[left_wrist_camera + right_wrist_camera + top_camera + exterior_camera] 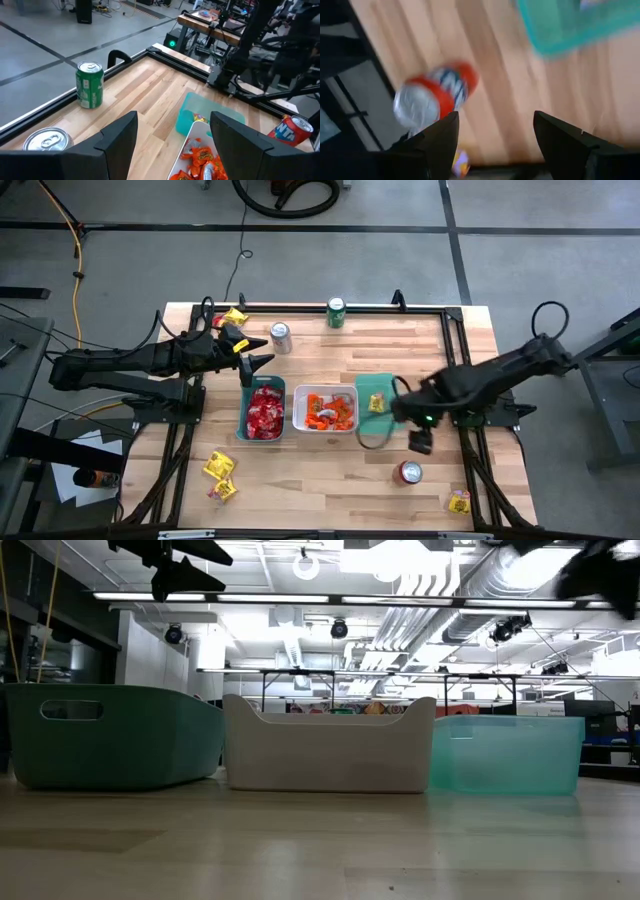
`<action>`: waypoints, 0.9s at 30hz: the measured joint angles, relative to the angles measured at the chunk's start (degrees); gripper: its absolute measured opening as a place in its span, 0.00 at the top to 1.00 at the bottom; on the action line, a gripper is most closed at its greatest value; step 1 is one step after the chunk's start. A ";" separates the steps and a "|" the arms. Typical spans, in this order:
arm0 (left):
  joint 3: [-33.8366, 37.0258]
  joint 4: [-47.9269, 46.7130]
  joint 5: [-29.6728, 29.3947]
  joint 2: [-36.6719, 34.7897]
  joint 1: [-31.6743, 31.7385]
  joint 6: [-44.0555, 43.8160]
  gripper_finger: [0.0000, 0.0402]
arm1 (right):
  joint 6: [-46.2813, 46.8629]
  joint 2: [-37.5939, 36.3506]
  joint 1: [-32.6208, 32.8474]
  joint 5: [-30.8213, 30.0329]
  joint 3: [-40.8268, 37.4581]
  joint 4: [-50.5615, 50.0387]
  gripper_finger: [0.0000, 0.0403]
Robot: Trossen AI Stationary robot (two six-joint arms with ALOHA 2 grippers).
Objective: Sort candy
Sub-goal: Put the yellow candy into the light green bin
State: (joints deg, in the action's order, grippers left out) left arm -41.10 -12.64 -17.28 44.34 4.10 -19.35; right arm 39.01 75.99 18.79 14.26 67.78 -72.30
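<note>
1. the candy (221, 467) is only partly sorted: red packets fill the dark green tray (244, 416), orange ones fill the white tray (298, 418), and one yellow packet (376, 403) lies in the teal tray (367, 385).
2. loose yellow packets remain on the table (320, 480): a pair near the front left, one at the front right corner (459, 501), and one at the back left (235, 317) beside the left arm.
3. we judge the step in hand to be a reach for a loose yellow packet, likely the front right one, since the right wrist view shows it past the red can (410, 472).
4. to do it well, we would pass clear of the red can, come straight down over the packet, and close on its crinkly middle without pushing it off the edge.
5. the right gripper (420, 442) hovers between the teal tray and the red can, fingers spread wide, holding nothing and touching nothing.
6. the left gripper (250, 364) waits behind the dark green tray near the silver can (281, 336), fingers apart and empty.
</note>
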 joint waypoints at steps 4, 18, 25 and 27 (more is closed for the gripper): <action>0.00 -0.02 -0.02 0.00 0.00 0.11 0.41 | 13.46 -4.81 8.47 0.99 -3.47 -0.39 0.38; 0.00 -0.01 -0.13 0.00 0.00 0.11 0.41 | 41.33 -7.55 36.36 8.49 -23.69 31.65 0.38; 0.00 0.00 -1.66 0.00 0.02 0.07 0.41 | 49.04 -7.48 42.05 6.70 -30.76 38.51 0.38; 0.00 0.01 -1.66 0.00 0.00 0.07 0.41 | 49.50 -7.48 42.42 5.66 -31.84 39.35 0.38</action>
State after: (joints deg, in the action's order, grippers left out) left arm -41.10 -12.64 -18.94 44.34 4.10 -19.29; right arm 88.50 68.51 61.22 19.91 35.94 -32.96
